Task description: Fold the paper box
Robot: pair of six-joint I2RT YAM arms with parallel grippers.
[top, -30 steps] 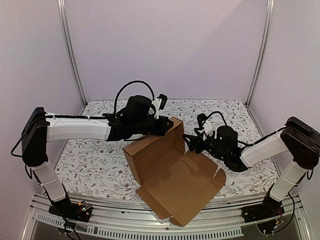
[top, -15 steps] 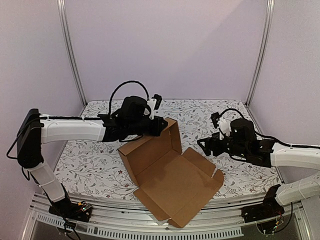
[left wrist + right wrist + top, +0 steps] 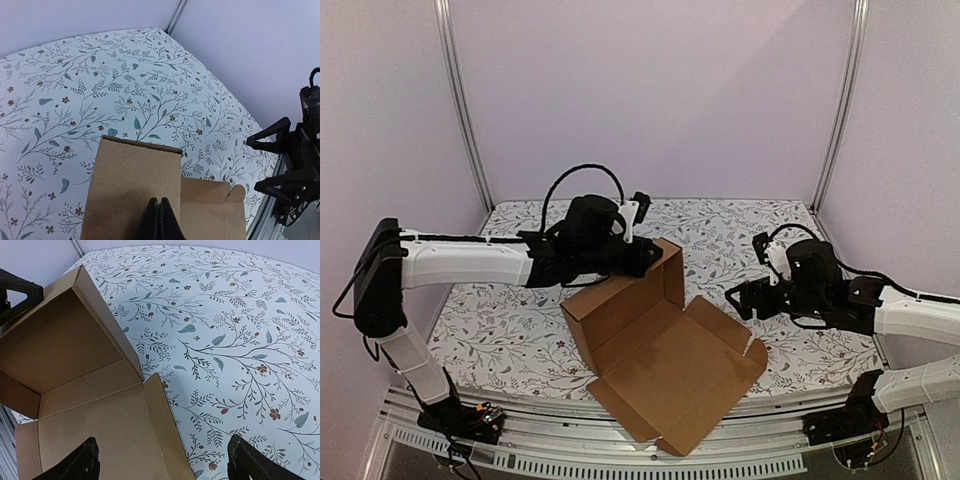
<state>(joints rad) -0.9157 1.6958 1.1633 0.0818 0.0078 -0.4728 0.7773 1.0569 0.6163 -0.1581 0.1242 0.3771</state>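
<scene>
Top external: your left gripper (image 3: pixel 649 256), fingers together, is propping the far wall of the paper box (image 3: pixel 670 360) mid-worktop (image 3: pixel 740 230). Your right gripper (image 3: pixel 740 300) is hanging apart beside it, so that wall risks flopping flat.

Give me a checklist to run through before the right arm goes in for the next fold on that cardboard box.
1. Left gripper shut, tips at the raised back wall: ok.
2. Real pinch on that wall: cannot tell.
3. Right gripper open wide: ok.
4. Right gripper clear of the box, over the flowered cloth: ok.
5. Box fully on the cloth: not ok; its near corner sticks out past the front edge.
6. Side walls folded up: not ok; the right flap leans outward, not upright.
</scene>
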